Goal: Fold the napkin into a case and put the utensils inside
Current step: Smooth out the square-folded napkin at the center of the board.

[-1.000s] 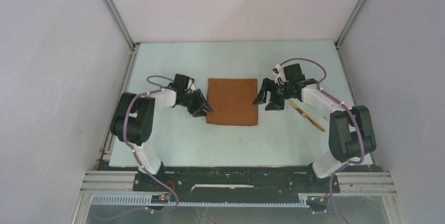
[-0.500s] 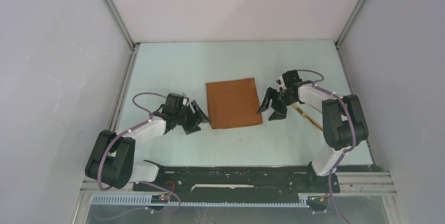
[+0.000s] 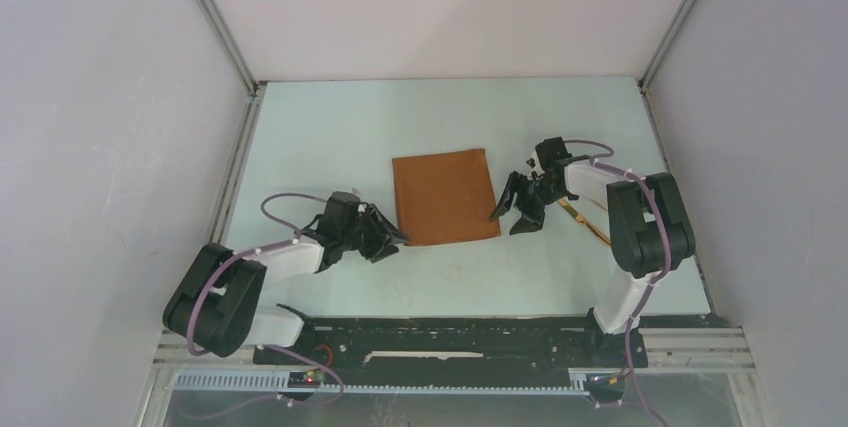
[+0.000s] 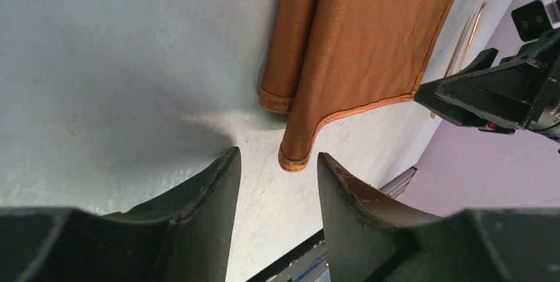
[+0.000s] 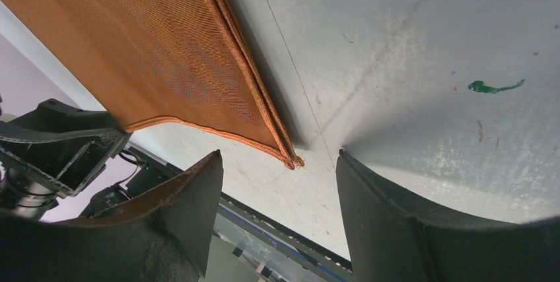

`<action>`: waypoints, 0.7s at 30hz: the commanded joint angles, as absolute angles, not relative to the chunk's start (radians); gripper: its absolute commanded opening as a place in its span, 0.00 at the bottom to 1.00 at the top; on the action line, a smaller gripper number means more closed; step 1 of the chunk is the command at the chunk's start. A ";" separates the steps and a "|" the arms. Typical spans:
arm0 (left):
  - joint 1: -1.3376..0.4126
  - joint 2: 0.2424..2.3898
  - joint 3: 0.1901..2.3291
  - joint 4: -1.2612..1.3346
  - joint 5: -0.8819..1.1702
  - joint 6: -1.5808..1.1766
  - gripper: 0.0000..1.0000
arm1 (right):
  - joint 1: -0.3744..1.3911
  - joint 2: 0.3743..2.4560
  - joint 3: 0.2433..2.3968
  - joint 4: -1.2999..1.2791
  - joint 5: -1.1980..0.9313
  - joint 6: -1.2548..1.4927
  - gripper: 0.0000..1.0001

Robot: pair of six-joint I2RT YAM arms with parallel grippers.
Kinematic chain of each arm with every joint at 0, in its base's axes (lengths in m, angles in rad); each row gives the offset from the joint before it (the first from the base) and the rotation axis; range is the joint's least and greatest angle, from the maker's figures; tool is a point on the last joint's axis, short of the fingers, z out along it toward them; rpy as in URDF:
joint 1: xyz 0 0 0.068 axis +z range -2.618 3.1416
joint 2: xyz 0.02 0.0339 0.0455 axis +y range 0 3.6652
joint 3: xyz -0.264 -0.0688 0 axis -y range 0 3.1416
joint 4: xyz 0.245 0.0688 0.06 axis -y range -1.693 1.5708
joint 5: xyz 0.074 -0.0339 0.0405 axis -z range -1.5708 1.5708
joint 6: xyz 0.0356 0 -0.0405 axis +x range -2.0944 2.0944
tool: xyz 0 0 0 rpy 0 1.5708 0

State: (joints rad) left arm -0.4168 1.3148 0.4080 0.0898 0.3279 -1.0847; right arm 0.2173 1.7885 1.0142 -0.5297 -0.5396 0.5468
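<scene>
Left gripper (image 3: 390, 242) shifted to napkin (image 3: 444, 197) corner, spread; right gripper (image 3: 505, 222) spread too; pale scuffed table (image 3: 330, 127), grey walls (image 3: 450, 7).

Napkin (image 4: 370, 37): rust-orange woven cloth w/ slight sheen, stitched hem. Table (image 5: 422, 51): matt, pale, scuffed. Utensils (image 3: 590, 225), right of frame: gold metal. Left gripper (image 4: 276, 176) fingers (image 4: 205, 209): matt black plastic.

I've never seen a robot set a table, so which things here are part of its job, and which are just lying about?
Part of the job: napkin; utensils, right of it; left gripper and right gripper, both open at its near corners.
Just there: table; green mark on it; enclosure walls.
</scene>
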 commanded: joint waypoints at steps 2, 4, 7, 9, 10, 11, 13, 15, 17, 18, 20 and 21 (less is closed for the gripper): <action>-0.429 1.375 0.415 0.227 0.338 -1.145 0.47 | 0.222 1.754 0.980 -0.490 -0.499 0.587 0.72; -0.433 1.374 0.412 0.238 0.332 -1.150 0.44 | 0.220 1.754 0.969 -0.487 -0.494 0.590 0.71; -0.434 1.378 0.410 0.241 0.328 -1.143 0.38 | 0.217 1.747 0.948 -0.479 -0.487 0.598 0.70; -0.434 1.383 0.405 0.250 0.327 -1.146 0.32 | 0.217 1.746 0.936 -0.470 -0.497 0.604 0.68; -0.434 1.385 0.400 0.261 0.328 -1.151 0.27 | 0.219 1.745 0.934 -0.471 -0.495 0.606 0.67; -0.434 1.385 0.397 0.266 0.328 -1.153 0.24 | 0.220 1.743 0.930 -0.469 -0.494 0.608 0.66; -0.435 1.383 0.391 0.270 0.331 -1.150 0.18 | 0.220 1.738 0.918 -0.461 -0.490 0.617 0.65; -0.434 1.383 0.386 0.272 0.331 -1.148 0.15 | 0.221 1.739 0.917 -0.460 -0.493 0.619 0.63; -0.434 1.385 0.381 0.275 0.330 -1.149 0.09 | 0.228 1.741 0.916 -0.454 -0.499 0.627 0.62; -0.434 1.386 0.379 0.276 0.331 -1.149 0.08 | 0.235 1.742 0.917 -0.452 -0.505 0.631 0.60; -0.434 1.391 0.377 0.282 0.333 -1.147 0.07 | 0.243 1.743 0.916 -0.451 -0.505 0.637 0.58; -0.434 1.394 0.376 0.285 0.334 -1.146 0.06 | 0.246 1.743 0.913 -0.448 -0.506 0.639 0.56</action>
State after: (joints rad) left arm -0.4282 1.3827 0.3843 0.2455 0.3283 -1.1461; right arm 0.2241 1.7504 0.9340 -0.4599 -0.5392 0.6235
